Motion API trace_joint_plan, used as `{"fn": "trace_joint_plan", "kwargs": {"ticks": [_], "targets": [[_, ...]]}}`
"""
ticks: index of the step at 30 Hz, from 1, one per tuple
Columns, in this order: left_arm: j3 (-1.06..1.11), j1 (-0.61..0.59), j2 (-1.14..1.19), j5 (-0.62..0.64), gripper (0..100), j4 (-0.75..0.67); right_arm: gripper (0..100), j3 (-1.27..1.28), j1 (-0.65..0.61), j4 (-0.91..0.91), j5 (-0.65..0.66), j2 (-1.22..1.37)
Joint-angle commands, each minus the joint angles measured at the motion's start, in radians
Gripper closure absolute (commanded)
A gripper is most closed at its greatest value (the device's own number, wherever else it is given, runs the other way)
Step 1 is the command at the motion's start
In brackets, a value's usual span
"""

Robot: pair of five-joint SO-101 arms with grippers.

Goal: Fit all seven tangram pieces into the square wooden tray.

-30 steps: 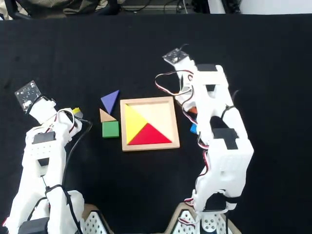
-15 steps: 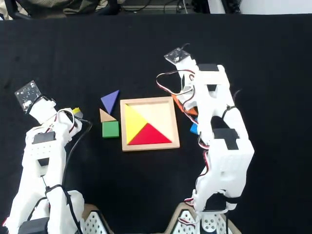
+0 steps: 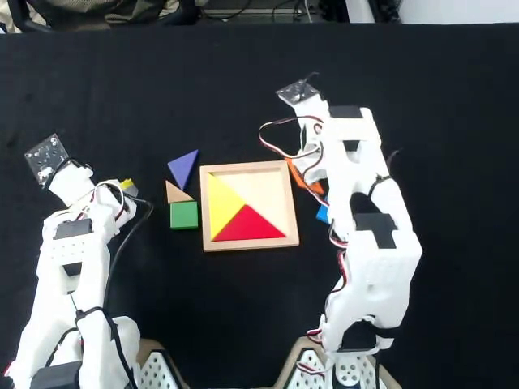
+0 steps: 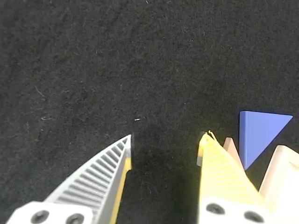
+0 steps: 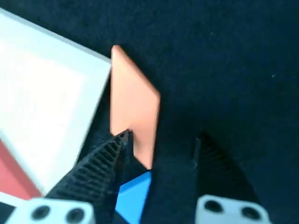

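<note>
The square wooden tray (image 3: pixel 288 203) lies mid-table with a yellow triangle (image 3: pixel 220 198) and a red triangle (image 3: pixel 250 223) in it. Left of it lie a blue triangle (image 3: pixel 184 166), a tan triangle (image 3: pixel 175 193) and a green square (image 3: pixel 184 215). An orange parallelogram (image 5: pixel 133 105) lies against the tray's right rim (image 5: pixel 96 100), with a small blue piece (image 5: pixel 135 196) in front of it. My right gripper (image 5: pixel 161 140) is open over the orange piece's end, one black finger (image 5: pixel 117 149) on its edge. My left gripper (image 4: pixel 166 140) is open over bare cloth, left of the blue triangle (image 4: pixel 259 130).
Black cloth covers the table. The right arm's white body (image 3: pixel 357 178) hangs over the strip right of the tray. The left arm (image 3: pixel 77 227) stands at the near left. Chair legs and cables (image 3: pixel 162 10) line the far edge.
The right gripper has shifted slightly away from the tray, and the orange parallelogram now shows more along the tray's right rim. The left arm has not moved.
</note>
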Motion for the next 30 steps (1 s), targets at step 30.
{"fn": "trace_joint_plan", "kwargs": {"ticks": [30], "targets": [[-0.010,0.010,-0.003,0.002,77,-0.017,95.2,-0.117,-0.055,-0.055,-0.109,0.085]]}}
